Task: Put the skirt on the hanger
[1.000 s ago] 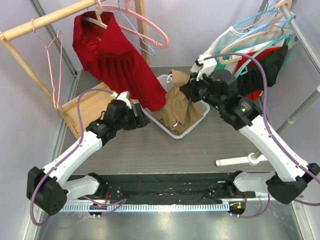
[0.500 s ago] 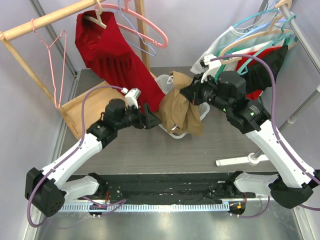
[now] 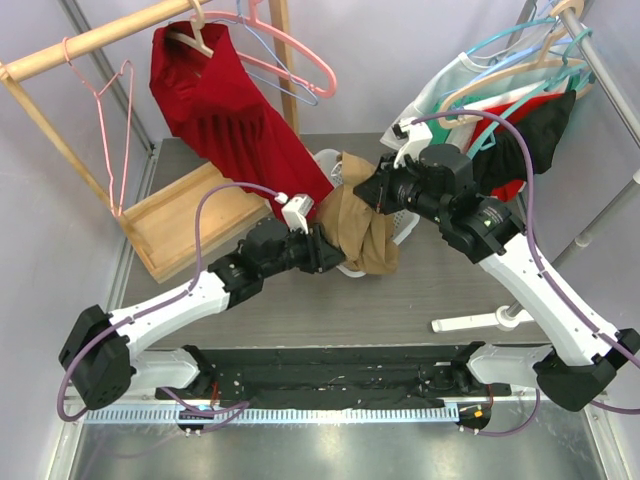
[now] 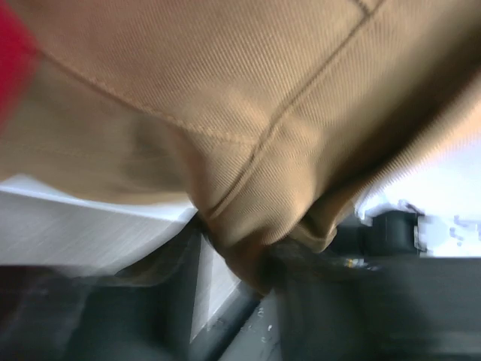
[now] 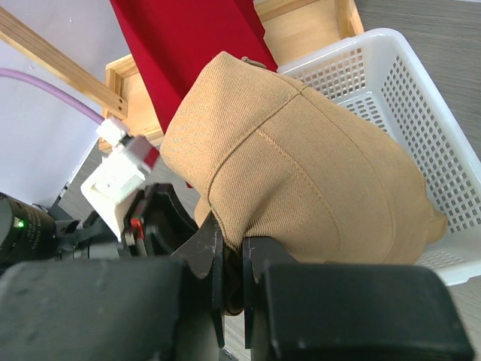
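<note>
One view alone shows skirt [image 3: 365,235] and hangers [image 3: 188,42].

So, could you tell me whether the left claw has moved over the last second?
Yes. The left claw has swung to the right, away from the wooden tray and up against the tan skirt by the white basket.

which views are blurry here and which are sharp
Left wrist: blurred along the bottom and left edge, only the tan skirt weave at top is crisp. Right wrist: skirt stitching sharp, white basket mesh clear. Top external: sharp, evenly lit.
</note>
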Controlling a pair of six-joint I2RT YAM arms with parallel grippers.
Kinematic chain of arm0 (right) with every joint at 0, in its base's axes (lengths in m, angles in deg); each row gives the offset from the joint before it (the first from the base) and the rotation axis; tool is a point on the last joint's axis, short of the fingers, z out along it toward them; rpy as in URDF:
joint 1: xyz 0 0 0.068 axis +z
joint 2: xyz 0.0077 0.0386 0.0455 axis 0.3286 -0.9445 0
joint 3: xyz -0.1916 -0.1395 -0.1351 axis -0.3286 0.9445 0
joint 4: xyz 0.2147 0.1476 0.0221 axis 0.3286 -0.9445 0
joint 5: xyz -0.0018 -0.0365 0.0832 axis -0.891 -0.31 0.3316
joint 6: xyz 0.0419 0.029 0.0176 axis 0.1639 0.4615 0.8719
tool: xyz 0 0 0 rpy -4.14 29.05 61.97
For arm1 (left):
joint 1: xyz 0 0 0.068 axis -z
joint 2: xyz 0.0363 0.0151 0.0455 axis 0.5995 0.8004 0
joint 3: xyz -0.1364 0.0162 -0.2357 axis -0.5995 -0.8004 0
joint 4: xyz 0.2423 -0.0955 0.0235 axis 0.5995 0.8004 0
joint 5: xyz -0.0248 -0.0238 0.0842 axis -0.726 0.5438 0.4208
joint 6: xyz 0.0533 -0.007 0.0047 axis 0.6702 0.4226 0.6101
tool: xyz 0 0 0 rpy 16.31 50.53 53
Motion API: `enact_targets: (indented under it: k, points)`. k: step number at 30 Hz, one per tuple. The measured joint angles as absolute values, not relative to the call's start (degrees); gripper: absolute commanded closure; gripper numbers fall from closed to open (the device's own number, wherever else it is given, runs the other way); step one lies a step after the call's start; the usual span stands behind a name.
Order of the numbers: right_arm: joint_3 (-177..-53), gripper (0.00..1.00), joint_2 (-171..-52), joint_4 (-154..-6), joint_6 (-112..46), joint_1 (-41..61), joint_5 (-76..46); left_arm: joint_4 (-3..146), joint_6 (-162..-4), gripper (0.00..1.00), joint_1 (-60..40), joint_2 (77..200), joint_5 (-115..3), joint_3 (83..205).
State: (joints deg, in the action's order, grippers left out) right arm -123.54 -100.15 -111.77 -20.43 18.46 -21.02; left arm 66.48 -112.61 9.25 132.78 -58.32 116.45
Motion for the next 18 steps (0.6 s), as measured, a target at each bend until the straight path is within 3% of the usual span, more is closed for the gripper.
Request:
enact_targets:
  k: [2, 12, 18]
  points:
    - [-123.5, 0.99, -100.0, -111.8, -20.3, 18.4, -21.1, 68.8, -112.2, 1.00, 9.4, 133.2, -54.0, 118.1]
    - [-124.6, 0.99, -97.5, -112.9, -23.4, 17.9, -20.9, 94.5, -102.7, 1.00, 9.5, 131.6, -34.6, 140.3]
    - [-130.1, 0.99, -97.4, -112.7, -26.3, 17.8, -11.9, 105.8, -97.1, 1.00, 9.7, 124.6, -27.2, 153.0]
